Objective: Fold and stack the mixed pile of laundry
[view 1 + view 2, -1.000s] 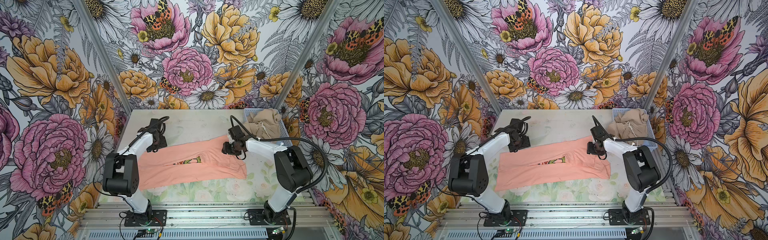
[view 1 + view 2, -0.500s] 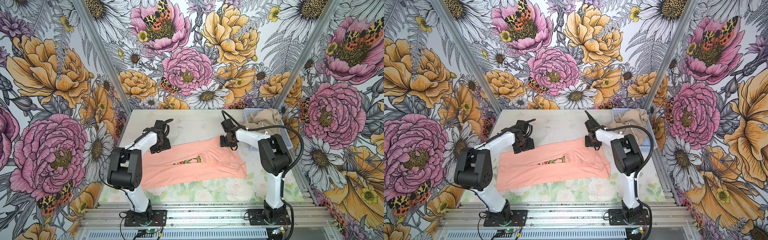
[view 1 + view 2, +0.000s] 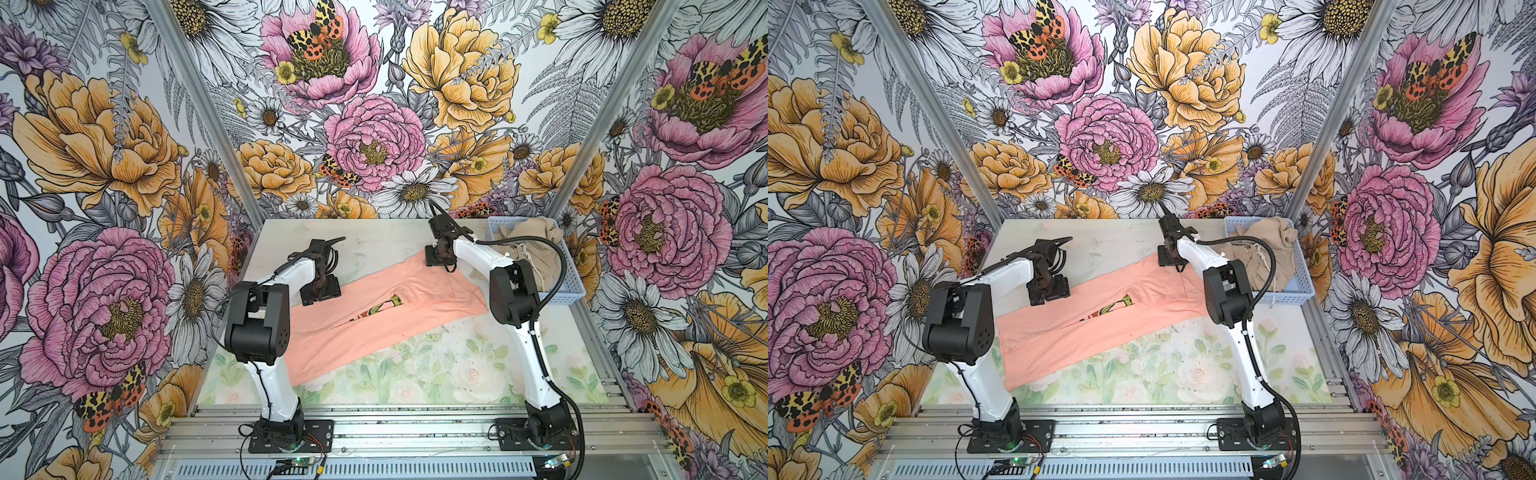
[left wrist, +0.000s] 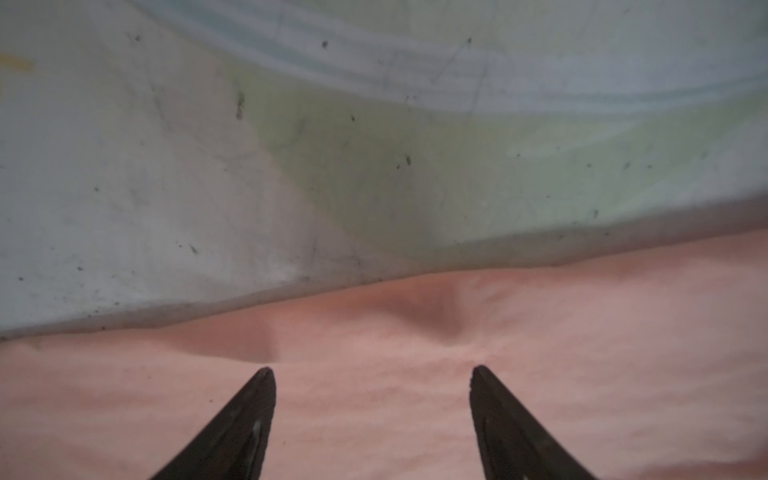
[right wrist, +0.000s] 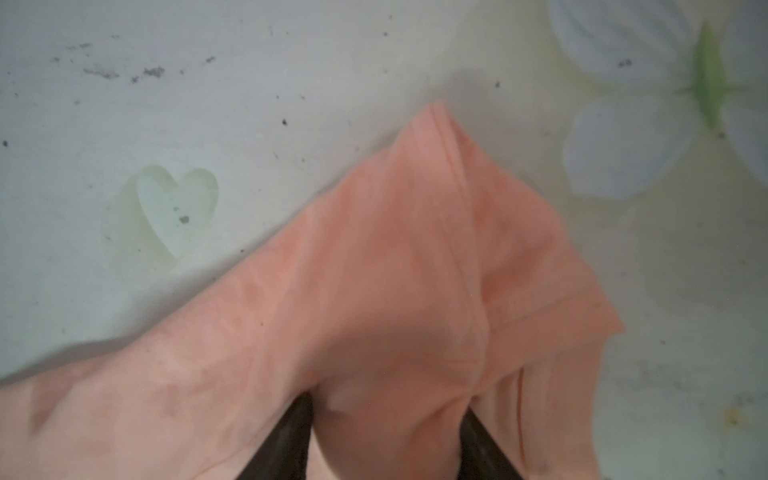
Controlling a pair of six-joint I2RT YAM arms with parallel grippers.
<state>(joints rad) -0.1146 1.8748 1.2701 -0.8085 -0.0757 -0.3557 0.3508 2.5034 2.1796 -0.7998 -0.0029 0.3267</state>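
Shows T-shirt (image 3: 374,328) (image 3: 1084,332) mid-frame in both top views: long peach-pink band, slanted, green print (image 3: 376,307) peeking out (mostly hidden). Finds left gripper (image 4: 372,370) jaws spread on cloth, right gripper (image 5: 388,399) jaws apart astride a fold.

Bright, even light fills both top views. My wrist views are dimmer and blurred; a thin shadow edges the T-shirt (image 4: 415,395) on the surface (image 4: 166,166).

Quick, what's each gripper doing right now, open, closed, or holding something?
Left gripper: open over the shirt, holding nothing.
Right gripper: part open, shirt cloth bunched between the jaws; whether it grips cannot be told.
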